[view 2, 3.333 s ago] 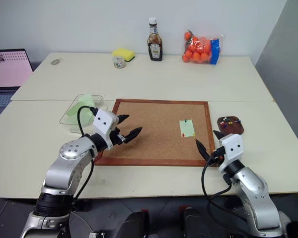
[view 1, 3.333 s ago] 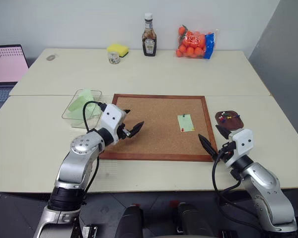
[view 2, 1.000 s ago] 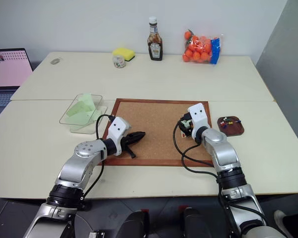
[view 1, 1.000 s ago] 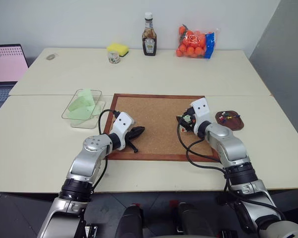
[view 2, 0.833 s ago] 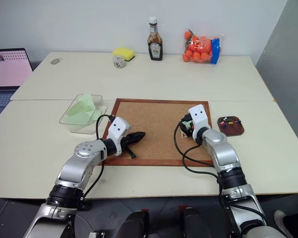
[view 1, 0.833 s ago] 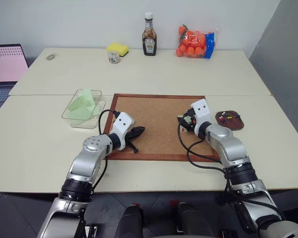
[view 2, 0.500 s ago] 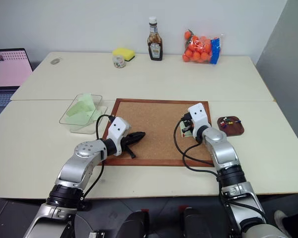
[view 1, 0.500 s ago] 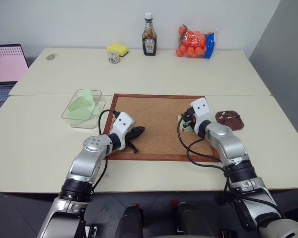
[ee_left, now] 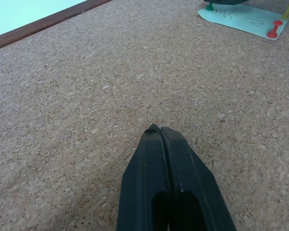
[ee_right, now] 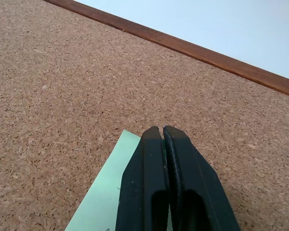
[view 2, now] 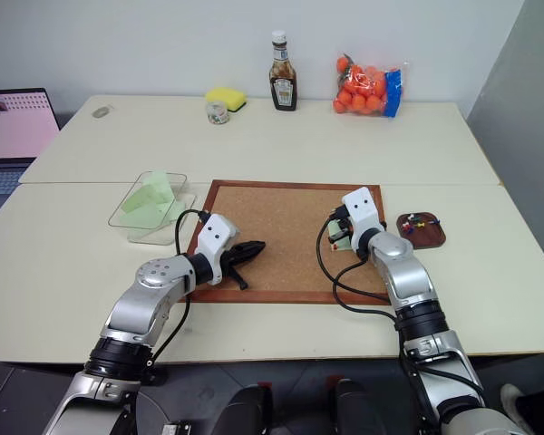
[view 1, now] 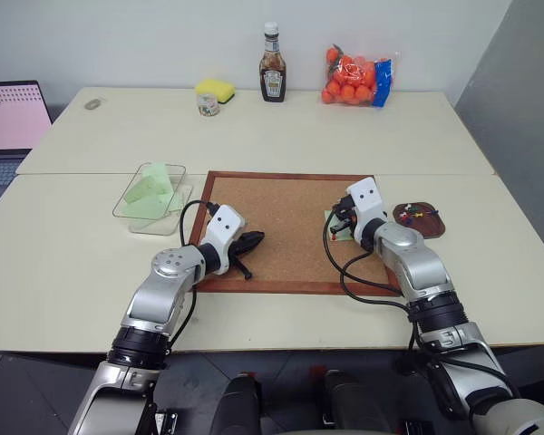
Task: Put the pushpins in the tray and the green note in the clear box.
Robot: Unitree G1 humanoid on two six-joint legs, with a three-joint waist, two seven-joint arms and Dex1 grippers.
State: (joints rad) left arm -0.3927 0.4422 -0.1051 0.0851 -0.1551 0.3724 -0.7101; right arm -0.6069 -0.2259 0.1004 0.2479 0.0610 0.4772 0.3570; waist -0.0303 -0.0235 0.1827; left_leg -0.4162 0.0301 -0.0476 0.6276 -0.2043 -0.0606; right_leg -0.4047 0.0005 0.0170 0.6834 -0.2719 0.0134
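cork board (ee_left: 86, 96): rough speckled cork, smooth wood frame | green note (ee_right: 106, 192): matt paper | clear box (view 1: 150, 195): glossy transparent plastic | table (view 1: 281, 136): smooth matt

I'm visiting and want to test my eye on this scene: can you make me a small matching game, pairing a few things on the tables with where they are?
Things:
1. green note
2. tray
3. clear box
4. yellow sponge

Places:
A. far table, beside the sauce bottle
B. on the cork board
C. just right of the cork board
D. just left of the cork board

Pairs: 1-B, 2-C, 3-D, 4-A
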